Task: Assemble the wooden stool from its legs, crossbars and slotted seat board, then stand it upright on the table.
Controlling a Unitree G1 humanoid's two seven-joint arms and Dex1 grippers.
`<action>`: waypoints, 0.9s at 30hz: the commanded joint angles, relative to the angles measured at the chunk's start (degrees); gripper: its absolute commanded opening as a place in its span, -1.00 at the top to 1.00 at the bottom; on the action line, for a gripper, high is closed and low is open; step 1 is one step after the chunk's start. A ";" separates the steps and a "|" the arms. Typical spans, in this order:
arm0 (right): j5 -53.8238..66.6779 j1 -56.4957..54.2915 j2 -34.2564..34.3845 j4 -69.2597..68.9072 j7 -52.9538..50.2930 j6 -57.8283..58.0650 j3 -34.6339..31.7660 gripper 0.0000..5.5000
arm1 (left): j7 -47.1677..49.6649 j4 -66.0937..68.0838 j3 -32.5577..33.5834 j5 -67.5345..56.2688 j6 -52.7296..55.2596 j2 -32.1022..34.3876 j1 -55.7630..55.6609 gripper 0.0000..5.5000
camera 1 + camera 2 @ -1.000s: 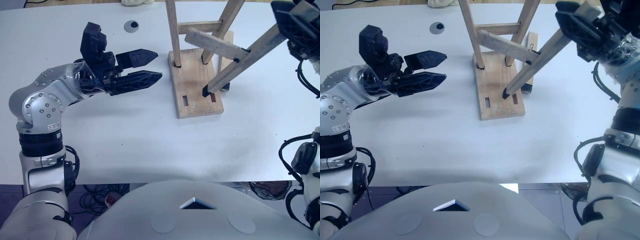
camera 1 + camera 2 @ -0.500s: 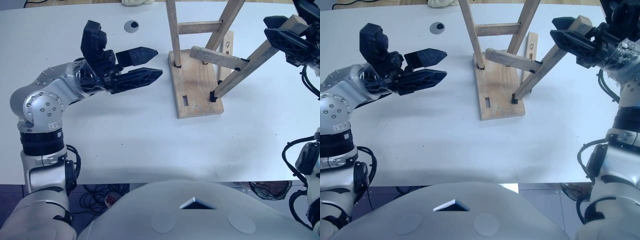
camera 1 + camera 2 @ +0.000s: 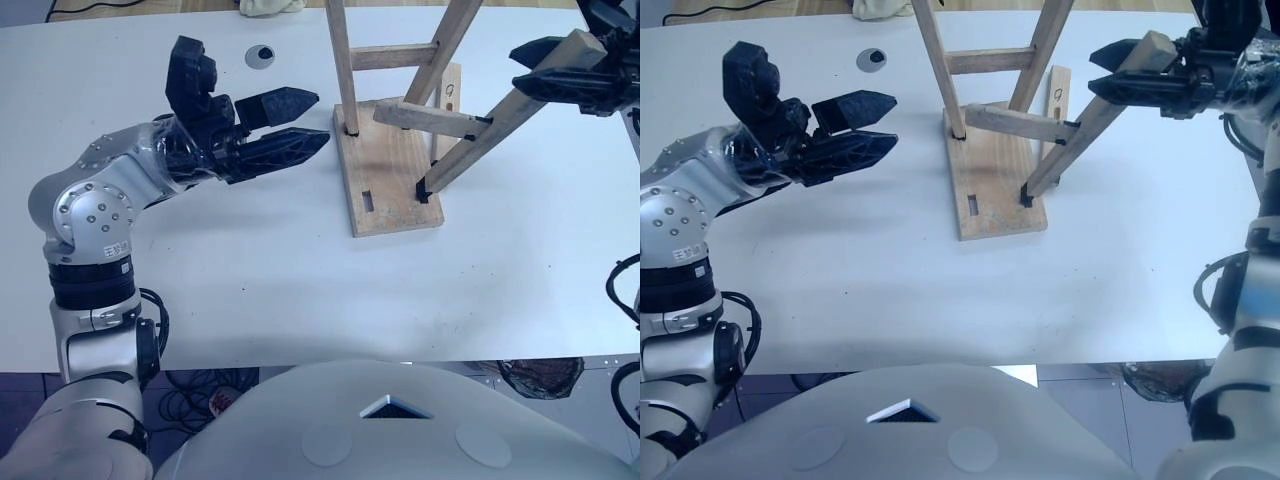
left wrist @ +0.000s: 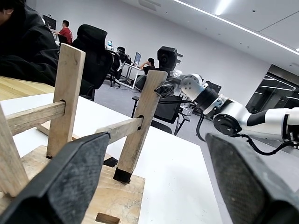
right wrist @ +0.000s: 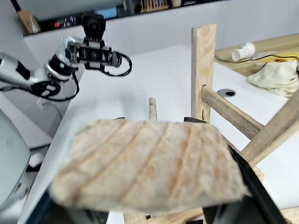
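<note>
The seat board [image 3: 390, 165] is lying flat on the table [image 3: 250, 260], with two joined legs [image 3: 340, 70] standing at its far end. The right claw [image 3: 1095, 72] is pinching the top of a slanted leg [image 3: 470, 148] whose foot is sitting at the board's right edge. The left claw [image 3: 322, 115], spread, is hovering left of the board.

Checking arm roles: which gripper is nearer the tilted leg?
Right. The right gripper clamps the top of the tilted leg; the left gripper hovers open left of the seat board.

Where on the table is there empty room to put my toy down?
Bare: the near table between the seat board and front edge, and right of the board. Crowded: around the legs and by the left pincer.
</note>
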 commanded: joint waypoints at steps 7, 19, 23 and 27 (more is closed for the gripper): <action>2.78 -5.54 -6.07 -0.46 0.03 -2.54 21.59 0.25 | 1.99 -0.39 0.74 0.36 -0.60 -0.71 0.39 -0.37; 8.22 -5.10 -11.20 -1.40 0.03 -8.41 30.26 0.25 | 2.98 0.10 1.79 0.34 -0.80 -0.58 0.35 -0.37; 7.62 -6.90 -12.53 -1.21 0.03 -10.43 35.15 0.25 | 3.28 -0.03 1.44 0.46 -1.00 -1.00 0.40 -0.37; 7.81 -10.32 -13.18 -0.36 0.03 -11.53 40.43 0.25 | 3.42 -0.01 1.24 0.66 -1.35 -1.45 0.71 -0.37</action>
